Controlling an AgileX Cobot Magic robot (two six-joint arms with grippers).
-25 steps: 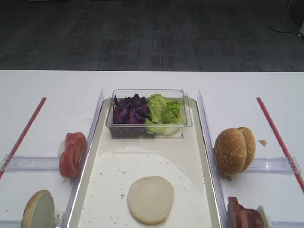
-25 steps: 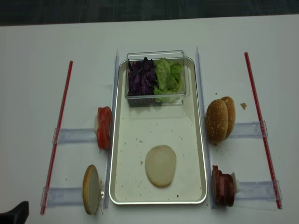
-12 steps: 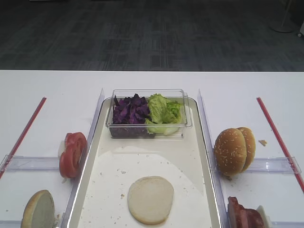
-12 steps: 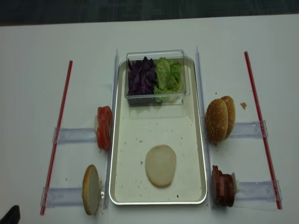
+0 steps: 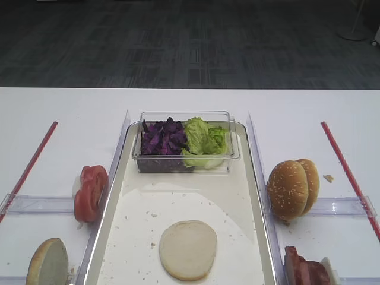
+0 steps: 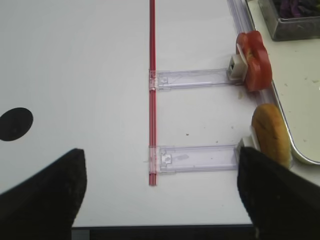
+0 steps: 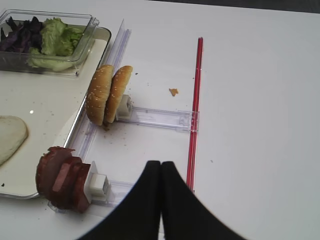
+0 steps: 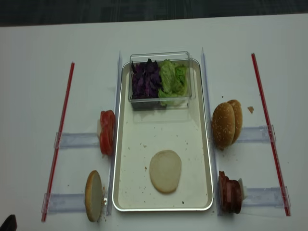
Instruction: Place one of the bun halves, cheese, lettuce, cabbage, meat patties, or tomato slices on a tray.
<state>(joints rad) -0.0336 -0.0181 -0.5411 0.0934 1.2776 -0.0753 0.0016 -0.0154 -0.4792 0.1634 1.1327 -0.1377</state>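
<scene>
A pale bun half (image 5: 187,249) (image 8: 165,171) lies flat on the silvery tray (image 5: 190,190) (image 8: 163,130). At the tray's far end a clear tub holds cabbage (image 5: 163,139) and lettuce (image 5: 205,141). Left of the tray, tomato slices (image 6: 254,60) and another bun half (image 6: 271,134) stand on edge. Meat patties (image 7: 60,184) stand at the tray's right. No cheese is in view. My left gripper (image 6: 160,200) is open over bare table near the front edge, left of the bun half. My right gripper (image 7: 160,165) is partly open and empty, right of the patties.
Sesame buns (image 7: 107,95) stand on a clear plastic holder (image 7: 155,119) right of the tray. Red strips (image 6: 152,90) (image 7: 195,105) run along both sides. A crumb (image 7: 173,92) lies near the right strip. The table's front edge (image 6: 160,227) is just below my left gripper.
The dark tip of my left gripper at the bottom-left corner of the overhead view has drawn back almost out of frame. The food and tray have not moved.
</scene>
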